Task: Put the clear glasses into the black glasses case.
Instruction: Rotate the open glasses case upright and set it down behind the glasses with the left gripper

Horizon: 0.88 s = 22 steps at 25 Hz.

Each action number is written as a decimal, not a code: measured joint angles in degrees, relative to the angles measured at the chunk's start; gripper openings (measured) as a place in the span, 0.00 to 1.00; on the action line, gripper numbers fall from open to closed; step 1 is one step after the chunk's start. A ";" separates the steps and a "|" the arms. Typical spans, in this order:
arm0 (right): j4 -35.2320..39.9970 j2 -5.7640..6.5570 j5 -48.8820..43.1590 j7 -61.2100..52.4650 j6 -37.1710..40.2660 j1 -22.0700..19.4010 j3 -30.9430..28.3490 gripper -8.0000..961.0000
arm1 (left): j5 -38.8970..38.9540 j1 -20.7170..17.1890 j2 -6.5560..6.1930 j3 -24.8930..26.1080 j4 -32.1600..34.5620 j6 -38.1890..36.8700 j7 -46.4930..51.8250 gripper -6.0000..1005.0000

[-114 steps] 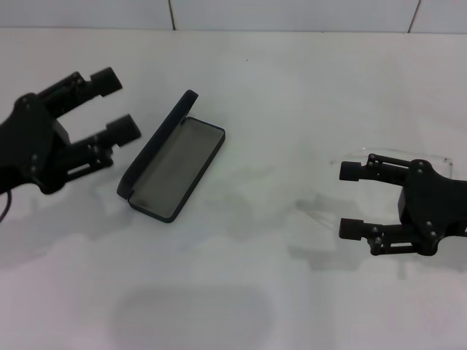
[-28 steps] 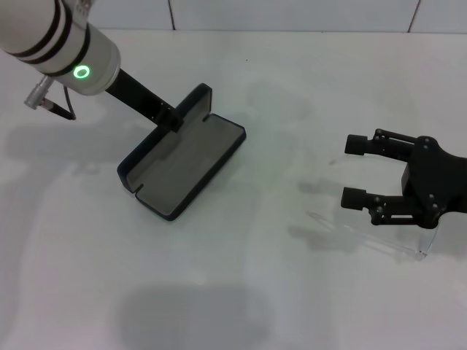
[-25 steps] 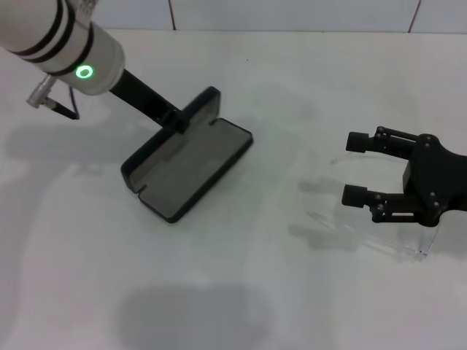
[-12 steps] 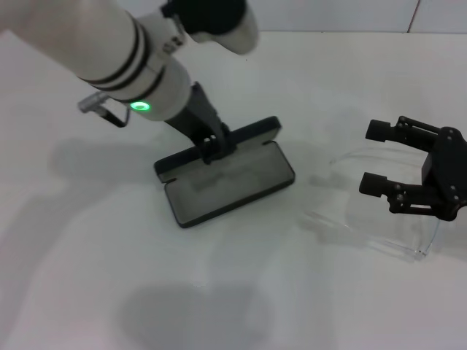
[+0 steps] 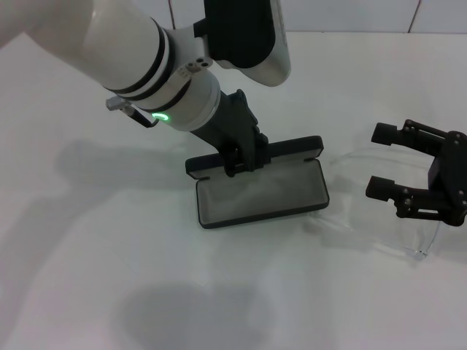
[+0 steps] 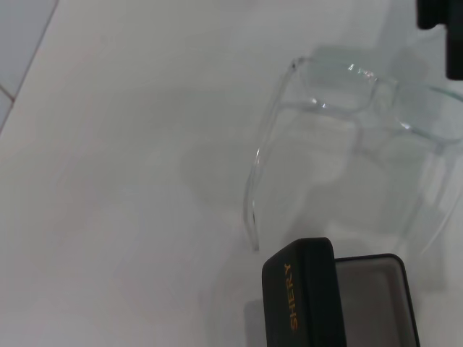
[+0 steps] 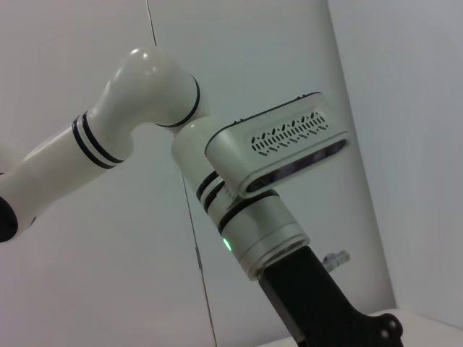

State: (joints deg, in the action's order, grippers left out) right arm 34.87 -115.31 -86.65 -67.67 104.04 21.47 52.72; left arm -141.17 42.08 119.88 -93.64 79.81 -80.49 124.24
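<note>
White tabletop (image 5: 87,277) fills the head view, a tiled wall (image 5: 350,14) strip along the top edge. Left arm (image 5: 131,51), white with black bands and a green light ring, reaches in from the upper left toward frame centre. Left gripper (image 5: 235,162) sits at the raised lid of the black glasses case (image 5: 259,193), black fingers closed onto the lid's edge near its left half. Case lies open at centre frame, long side roughly level with the frame, grey lining up, lid standing along the far side. In the left wrist view the lid's end shows orange lettering, grey tray beside it. Right gripper (image 5: 383,160) at mid right, two black fingers well spread and pointing toward frame left, nothing between them; it hangs over the clear glasses (image 5: 419,244). Glasses rest on the table at right, just beside the case's right end, one thin arm running toward the case corner. Whether arm tip touches the case: cannot tell. Right wrist view shows only the left arm against the wall.
</note>
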 joint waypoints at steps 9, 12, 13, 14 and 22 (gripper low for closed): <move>-0.05 0.00 0.03 0.00 0.18 0.15 0.01 0.88 | -1.88 0.81 0.00 -0.58 -2.92 0.19 -0.20 0.22; -0.07 0.00 0.03 0.00 0.23 0.42 0.01 0.88 | -1.93 0.64 -0.05 -0.21 -3.17 0.35 -1.07 0.22; -0.07 -0.01 0.02 0.00 0.23 0.47 0.01 0.88 | -2.18 0.75 -0.03 -0.28 -3.44 0.41 -1.16 0.23; -0.07 -0.04 0.03 0.00 0.23 0.55 0.01 0.88 | -2.46 1.20 0.01 -0.42 -4.29 0.41 -1.18 0.23; -0.07 -0.09 0.02 1.09 0.26 0.66 0.01 0.88 | -1.59 1.75 0.01 1.13 -5.06 0.27 -0.79 0.24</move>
State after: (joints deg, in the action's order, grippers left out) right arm 34.80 -115.40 -86.63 -66.59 104.30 22.13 52.73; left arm -142.76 43.83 119.89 -92.51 74.75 -80.21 123.45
